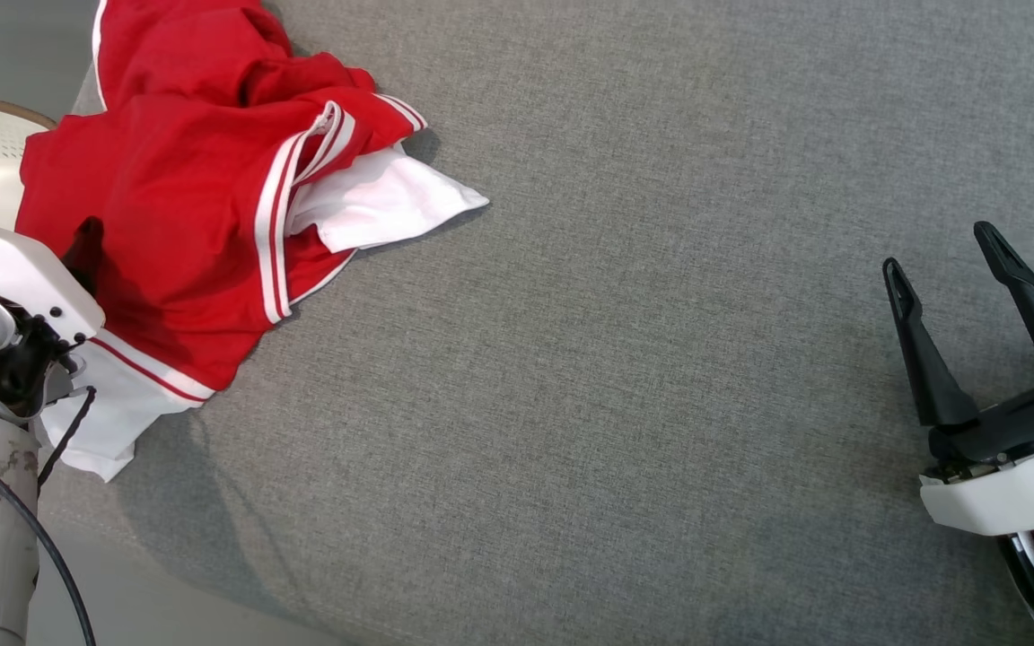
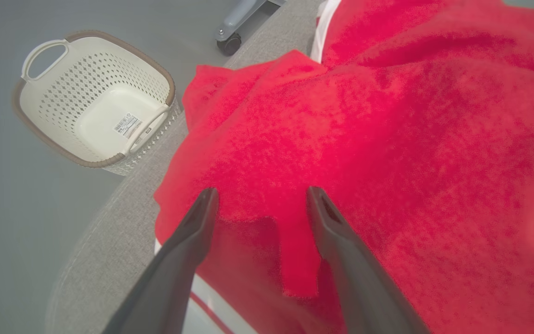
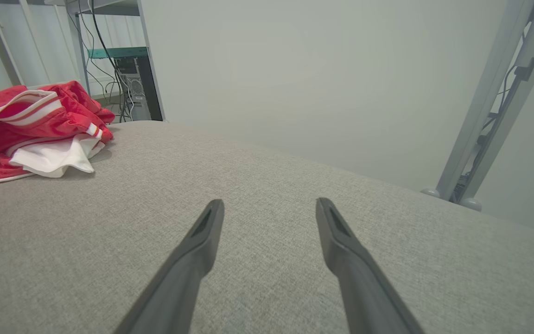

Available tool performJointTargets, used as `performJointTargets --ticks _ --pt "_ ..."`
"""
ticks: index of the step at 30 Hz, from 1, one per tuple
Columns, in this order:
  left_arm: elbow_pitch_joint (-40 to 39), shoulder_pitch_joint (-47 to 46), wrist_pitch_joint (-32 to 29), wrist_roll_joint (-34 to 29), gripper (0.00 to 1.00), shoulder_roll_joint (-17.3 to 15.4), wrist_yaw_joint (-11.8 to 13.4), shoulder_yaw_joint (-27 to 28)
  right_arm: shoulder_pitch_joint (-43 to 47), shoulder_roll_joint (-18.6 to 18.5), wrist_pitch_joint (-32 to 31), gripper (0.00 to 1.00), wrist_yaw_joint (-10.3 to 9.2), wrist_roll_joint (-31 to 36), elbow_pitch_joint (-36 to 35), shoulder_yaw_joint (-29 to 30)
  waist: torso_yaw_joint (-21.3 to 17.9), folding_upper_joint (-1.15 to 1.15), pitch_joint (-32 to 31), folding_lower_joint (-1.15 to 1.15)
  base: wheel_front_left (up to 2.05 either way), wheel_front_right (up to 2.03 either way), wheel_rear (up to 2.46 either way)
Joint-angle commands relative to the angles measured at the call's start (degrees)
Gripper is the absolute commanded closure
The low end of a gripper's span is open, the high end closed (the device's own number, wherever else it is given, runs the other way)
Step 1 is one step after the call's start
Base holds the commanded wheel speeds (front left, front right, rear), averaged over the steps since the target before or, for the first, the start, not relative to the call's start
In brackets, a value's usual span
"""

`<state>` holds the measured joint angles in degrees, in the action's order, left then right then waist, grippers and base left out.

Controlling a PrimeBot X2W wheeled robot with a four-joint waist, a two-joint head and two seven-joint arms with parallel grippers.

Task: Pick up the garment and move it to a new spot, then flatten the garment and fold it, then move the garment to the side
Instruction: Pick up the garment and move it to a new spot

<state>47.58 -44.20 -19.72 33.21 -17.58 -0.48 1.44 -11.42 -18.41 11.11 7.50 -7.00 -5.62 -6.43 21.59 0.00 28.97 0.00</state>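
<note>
The garment (image 1: 176,206) is lying crumpled at the left edge of the grey padded table (image 1: 625,359), red cloth with white stripes and a white panel sticking out, near the white basket (image 2: 58,93) sitting beyond that edge. The left claw (image 2: 261,197) is hanging right over the red heap with its fingers spread wide and nothing between them; whether the tips are touching cloth I cannot tell. The right claw (image 1: 941,251) is also standing open, over bare table well apart from the garment. The cloth is looking soft, light and limp, so it is likely going to sag and drape once lifted. A raised fold or the striped hem is looking like the best hold, though a pinch there may be catching several layers
</note>
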Motion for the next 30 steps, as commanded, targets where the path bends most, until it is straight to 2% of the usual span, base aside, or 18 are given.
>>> performJointTargets --ticks 1,7,17,18,19,20,21,25,30 --pt "0.8 -1.4 -0.6 -0.5 0.0 -0.3 0.5 -0.4 -0.3 -0.5 -0.3 0.0 -0.01 -0.2 -0.6 -0.2 -0.2 0.0 0.4 0.0 0.0 0.0 0.0" --pt "5.0 -3.5 -2.0 -0.1 0.0 -1.0 2.1 -0.2 -0.3 -1.1 -0.2 0.0 -0.01 0.3 -0.9 -0.5 -1.1 0.0 1.8 0.0 0.0 0.0 0.0" --pt "12.2 -4.6 -2.7 1.3 0.0 -0.3 1.1 -0.1 -0.3 -1.2 0.3 0.0 -0.01 1.0 -0.1 -0.1 -2.2 0.0 2.9 0.0 0.0 0.0 0.0" --pt "12.8 -4.7 -2.7 1.5 0.07 -0.1 1.1 -0.1 -0.3 -1.2 0.4 0.0 -0.01 0.9 0.0 0.1 -2.2 0.0 2.8 0.0 0.0 0.0 0.0" --pt "13.4 -4.8 -2.8 1.7 0.52 0.0 1.1 0.0 -0.2 -1.1 0.6 0.0 -0.01 0.9 0.2 0.2 -2.2 0.0 2.8 0.0 0.0 0.0 0.0" --pt "14.0 -4.9 -2.8 1.9 0.86 0.0 1.2 0.0 -0.2 -1.1 0.6 0.0 -0.01 0.9 0.3 0.2 -2.2 0.0 2.7 0.0 0.0 0.0 0.0" --pt "14.5 -5.1 -2.7 2.0 1.0 -0.2 1.3 0.1 -0.2 -1.0 0.7 0.0 -0.01 1.0 0.4 0.3 -2.2 0.0 2.6 0.0 0.0 0.0 0.0" --pt "15.8 -5.6 -0.7 1.7 1.0 -1.5 2.3 0.4 -0.4 -0.6 0.9 0.0 -0.01 1.1 1.0 0.6 -2.0 0.0 1.8 0.0 0.0 0.0 0.0" --pt "15.5 -6.3 3.0 1.8 1.0 -2.2 1.6 0.7 -0.5 0.1 1.4 0.0 -0.01 0.8 2.2 0.7 -1.7 0.0 0.2 0.0 0.0 0.0 0.0"
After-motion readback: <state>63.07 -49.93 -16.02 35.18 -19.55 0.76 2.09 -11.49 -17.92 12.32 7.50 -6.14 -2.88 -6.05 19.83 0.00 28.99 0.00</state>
